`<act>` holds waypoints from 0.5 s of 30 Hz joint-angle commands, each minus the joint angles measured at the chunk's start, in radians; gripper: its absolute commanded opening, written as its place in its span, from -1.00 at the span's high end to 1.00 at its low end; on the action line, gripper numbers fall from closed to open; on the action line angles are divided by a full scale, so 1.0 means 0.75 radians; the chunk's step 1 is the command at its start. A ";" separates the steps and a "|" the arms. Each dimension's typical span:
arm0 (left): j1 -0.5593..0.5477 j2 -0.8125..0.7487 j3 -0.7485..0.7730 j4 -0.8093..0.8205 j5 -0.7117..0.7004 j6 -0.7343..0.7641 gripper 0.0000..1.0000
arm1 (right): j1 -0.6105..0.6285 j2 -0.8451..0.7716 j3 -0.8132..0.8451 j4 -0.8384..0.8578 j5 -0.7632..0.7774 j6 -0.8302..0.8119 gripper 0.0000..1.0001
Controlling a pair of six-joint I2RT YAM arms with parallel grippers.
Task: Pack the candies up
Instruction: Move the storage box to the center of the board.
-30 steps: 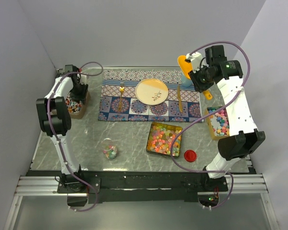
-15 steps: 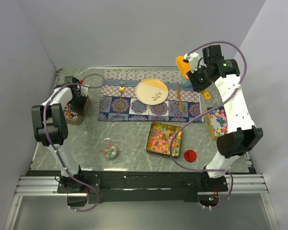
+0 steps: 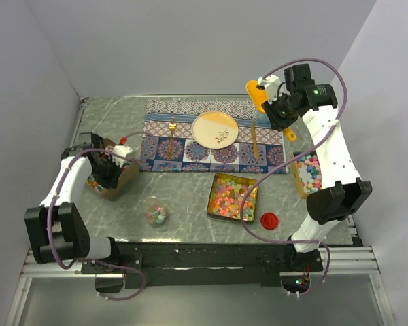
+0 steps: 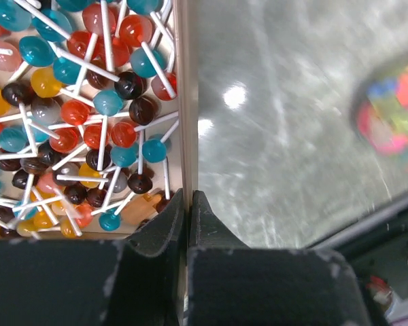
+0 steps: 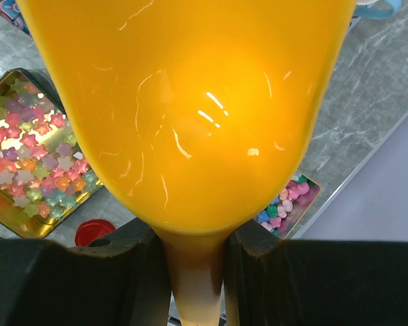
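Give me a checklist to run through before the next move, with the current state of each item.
1. Left end effector shut on lollipop box wall: ok.
2. Right end effector gripping orange scoop at its handle: ok.
3. Whether the scoop carries anything: cannot tell.
4. Candies exposed in the open tin: ok.
5. Red lid lying apart from the tin: ok.

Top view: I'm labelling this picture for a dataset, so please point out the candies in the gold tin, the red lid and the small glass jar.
candies [image 3: 232,197]: top view, middle of the heap in the gold tin [image 3: 212,193].
red lid [image 3: 269,219]: top view, its centre.
glass jar [image 3: 153,202]: top view, its far wall.
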 commanded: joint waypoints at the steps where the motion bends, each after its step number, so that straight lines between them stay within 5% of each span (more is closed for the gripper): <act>1: -0.003 -0.108 -0.043 0.040 0.154 0.259 0.98 | 0.021 -0.010 0.016 0.017 0.001 -0.003 1.00; 15: -0.238 -0.143 -0.188 0.009 0.148 0.649 0.98 | 0.033 -0.040 -0.045 0.017 0.031 -0.015 1.00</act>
